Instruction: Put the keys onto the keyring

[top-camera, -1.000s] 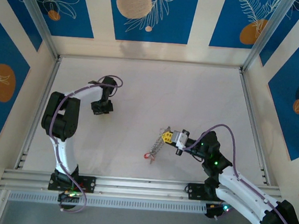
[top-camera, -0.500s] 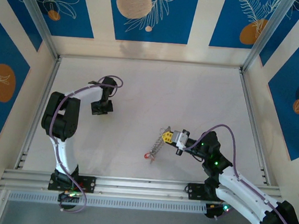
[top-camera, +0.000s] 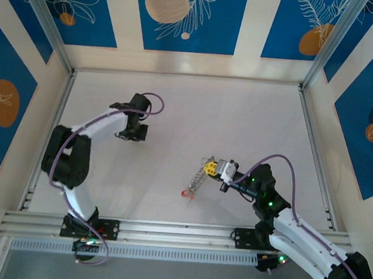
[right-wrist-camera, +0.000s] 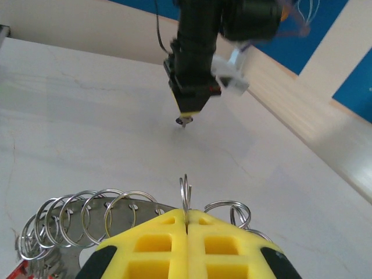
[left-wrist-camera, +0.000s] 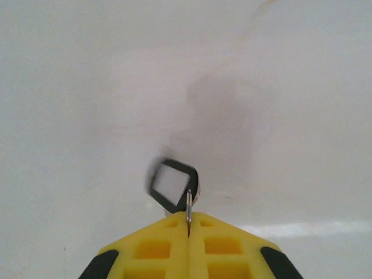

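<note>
Pinching the keyring (right-wrist-camera: 70,232) by its rim with closed jaws, the right gripper (right-wrist-camera: 186,216) is holding it near the centre of the table (top-camera: 176,106); a red key (top-camera: 183,193) is hanging at its 7 o'clock, seemingly attached. At 10 o'clock the left gripper (left-wrist-camera: 189,220) is clamping a dark-headed key (left-wrist-camera: 172,186), not yet threaded.

Keyring (top-camera: 198,178) — grey, fringed with silver loops — red key (top-camera: 183,193) at its end.
</note>
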Robot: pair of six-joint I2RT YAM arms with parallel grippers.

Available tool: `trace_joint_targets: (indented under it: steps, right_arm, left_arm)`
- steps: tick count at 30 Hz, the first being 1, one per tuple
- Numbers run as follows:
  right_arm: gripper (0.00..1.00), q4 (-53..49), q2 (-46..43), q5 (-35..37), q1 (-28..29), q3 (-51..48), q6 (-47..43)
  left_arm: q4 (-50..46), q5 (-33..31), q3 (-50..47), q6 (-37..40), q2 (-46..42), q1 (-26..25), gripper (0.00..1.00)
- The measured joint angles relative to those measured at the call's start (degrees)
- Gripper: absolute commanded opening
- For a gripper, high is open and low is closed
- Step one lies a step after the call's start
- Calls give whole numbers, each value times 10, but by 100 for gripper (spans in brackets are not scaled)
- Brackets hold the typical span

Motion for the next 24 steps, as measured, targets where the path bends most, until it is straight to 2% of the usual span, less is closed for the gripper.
trace_joint_targets:
  steps: [7,14,24]
  right_arm:
    - [0,-14,50,2,-16,17,54]
    - [0,-25,94,-37,-42,44,58]
    - [0,-47,106,-12,-28,92,-33]
  left_arm:
    - [144,81,-100,111,-164,-57,0]
    - [207,189,-144,185,-176,-77,0]
    - [213,322,-156,236,-237,-141,0]
